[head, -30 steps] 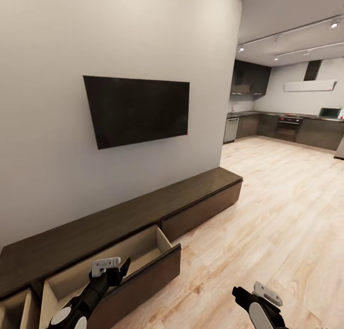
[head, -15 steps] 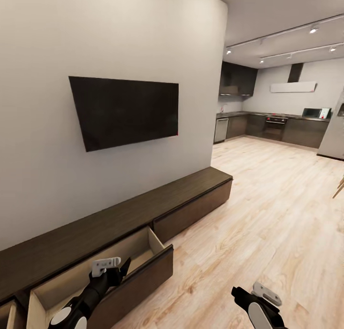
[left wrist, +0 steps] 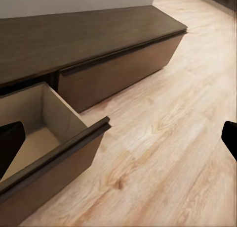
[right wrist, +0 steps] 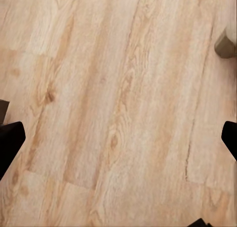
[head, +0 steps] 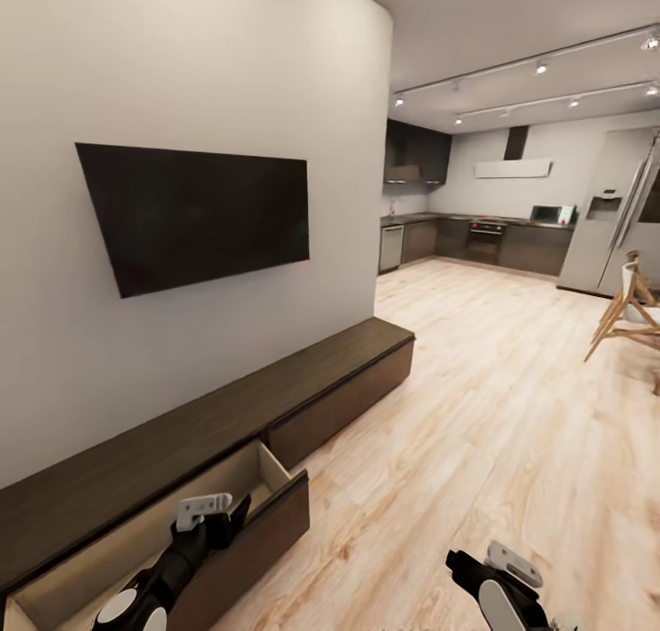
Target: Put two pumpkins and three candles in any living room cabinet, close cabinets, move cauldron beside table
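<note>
Robot beside the cabinet (head: 275, 402), one drawer (head: 229, 512) open, apparently to take items; left gripper (head: 213, 514) and right gripper (head: 477, 567) both spread wide, empty, over drawer front and floor (head: 477, 411).

The cabinet (head: 275, 402), a long low dark-brown wood unit, runs along the white wall from lower left toward the frame's centre in the head view. One drawer (head: 220, 512) at lower left stands pulled open, its pale beige inside bare; the next drawer front (head: 344, 402) is shut.
</note>
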`<state>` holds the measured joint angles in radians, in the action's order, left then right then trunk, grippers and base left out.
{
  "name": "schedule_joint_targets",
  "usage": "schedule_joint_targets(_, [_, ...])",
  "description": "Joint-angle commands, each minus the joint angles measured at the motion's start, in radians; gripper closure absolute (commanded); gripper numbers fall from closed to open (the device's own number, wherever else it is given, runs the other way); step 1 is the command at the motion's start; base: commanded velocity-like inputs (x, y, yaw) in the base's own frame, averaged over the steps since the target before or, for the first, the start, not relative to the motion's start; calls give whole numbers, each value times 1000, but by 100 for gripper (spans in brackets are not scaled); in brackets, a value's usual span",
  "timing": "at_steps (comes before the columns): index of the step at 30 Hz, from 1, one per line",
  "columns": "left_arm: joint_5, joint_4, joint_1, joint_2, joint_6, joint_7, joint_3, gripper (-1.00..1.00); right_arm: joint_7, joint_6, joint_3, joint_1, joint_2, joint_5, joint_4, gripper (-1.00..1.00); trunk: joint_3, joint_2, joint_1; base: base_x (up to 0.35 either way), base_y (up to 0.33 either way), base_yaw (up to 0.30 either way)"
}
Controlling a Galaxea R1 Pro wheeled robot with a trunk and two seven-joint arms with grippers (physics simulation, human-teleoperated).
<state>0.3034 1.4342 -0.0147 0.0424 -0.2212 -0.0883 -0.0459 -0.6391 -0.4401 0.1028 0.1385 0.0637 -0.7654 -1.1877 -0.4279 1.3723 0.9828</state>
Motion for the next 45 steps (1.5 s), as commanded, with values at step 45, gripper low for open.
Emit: schedule_joint_targets(45, [8, -14, -1, 1, -6, 1, -17, -100, -7, 3, -1, 1, 4, -8, 2, -100, -1, 1, 0, 0, 2, -294])
